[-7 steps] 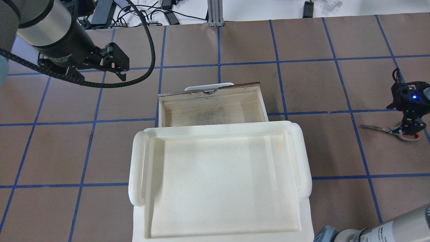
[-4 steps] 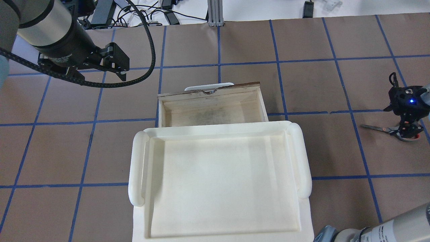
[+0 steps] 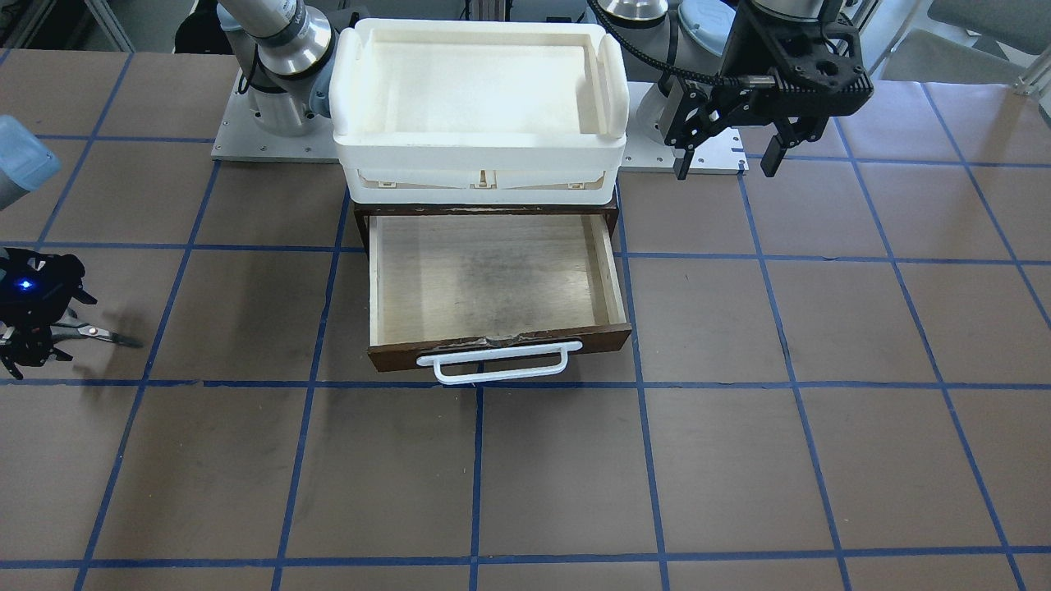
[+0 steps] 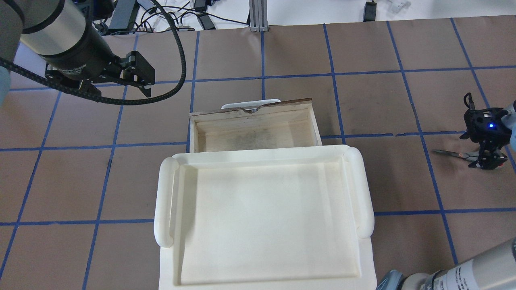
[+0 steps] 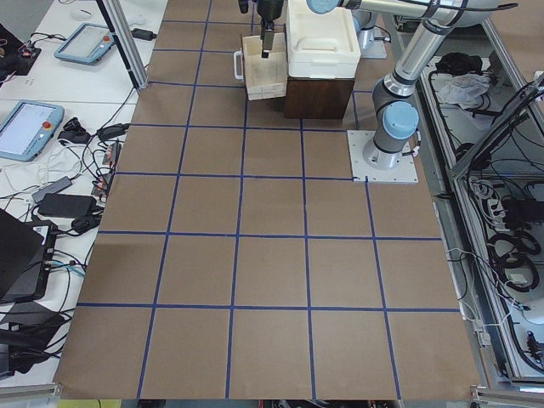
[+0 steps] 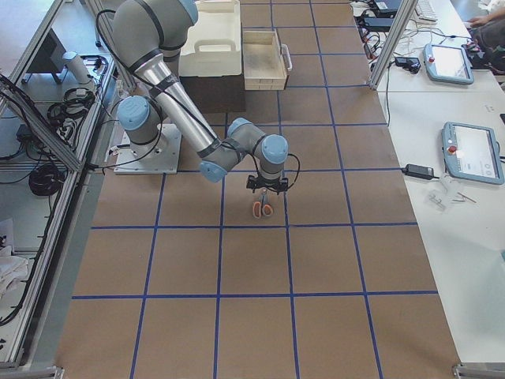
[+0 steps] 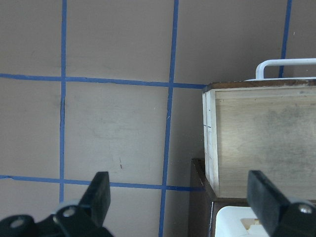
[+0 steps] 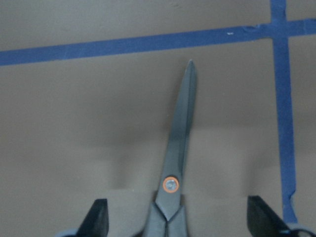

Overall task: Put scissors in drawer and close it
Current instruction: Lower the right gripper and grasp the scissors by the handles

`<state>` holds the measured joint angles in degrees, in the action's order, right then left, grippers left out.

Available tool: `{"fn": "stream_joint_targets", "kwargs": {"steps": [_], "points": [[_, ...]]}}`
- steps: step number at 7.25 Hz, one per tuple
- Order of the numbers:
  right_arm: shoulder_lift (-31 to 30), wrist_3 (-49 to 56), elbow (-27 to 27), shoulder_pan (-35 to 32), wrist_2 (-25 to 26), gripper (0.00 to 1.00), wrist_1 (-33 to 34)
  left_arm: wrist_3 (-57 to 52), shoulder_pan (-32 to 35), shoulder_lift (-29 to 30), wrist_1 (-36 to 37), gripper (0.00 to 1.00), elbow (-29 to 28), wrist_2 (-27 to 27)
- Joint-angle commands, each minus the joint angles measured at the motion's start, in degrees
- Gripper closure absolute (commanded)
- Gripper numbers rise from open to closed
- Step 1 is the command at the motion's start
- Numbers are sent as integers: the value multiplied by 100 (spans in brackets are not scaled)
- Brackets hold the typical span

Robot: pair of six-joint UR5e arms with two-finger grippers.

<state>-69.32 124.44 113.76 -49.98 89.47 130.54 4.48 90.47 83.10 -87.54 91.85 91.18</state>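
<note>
Scissors (image 8: pixel 175 163) lie flat and closed on the bench (image 4: pixel 403 181), directly under the right pincer (image 8: pixel 180 219). Its fingers (image 8: pixel 98 217) are spread wide, one on each side of the neck just behind the orange pivot screw, and they grip nothing yet. The blades point straight ahead, away from the pincer. This pair looks light, stiff and thin, so it probably offers little height to close on. The dark blades are likely slick. The thicker handle loops, or the neck where they meet the pivot, seem the safer hold, because a pinch on the taper could let the pair swivel or slide. The drawer (image 4: pixel 282 105) stands pulled open and empty well apart from the right pincer, over on the other arm's side. Its corner is just beside the left pincer (image 7: pixel 180 197), which hangs wide and empty above bare bench. By count there is one pair of scissors, one drawer, one white tray (image 4: pixel 365 189) above the drawer's cabinet, and two pincers.
</note>
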Motion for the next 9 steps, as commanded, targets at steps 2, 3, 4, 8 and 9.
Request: {"fn": "stream_joint_targets", "kwargs": {"steps": [2, 3, 4, 8, 9], "points": [[15, -95, -3, 15, 176, 0, 33, 9, -3, -5, 0, 0, 0, -4], [32, -95, -3, 85, 159, 1, 42, 0, -3, -5, 0, 0, 0, -4], [102, -130, -3, 111, 115, 2, 33, 0, -3, -5, 0, 0, 0, -4], [147, -130, -3, 120, 53, 73, 156, 0, -3, -5, 0, 0, 0, 5], [138, -113, 6, 112, 70, 85, 374, 0, -3, -5, 0, 0, 0, -4]]}}
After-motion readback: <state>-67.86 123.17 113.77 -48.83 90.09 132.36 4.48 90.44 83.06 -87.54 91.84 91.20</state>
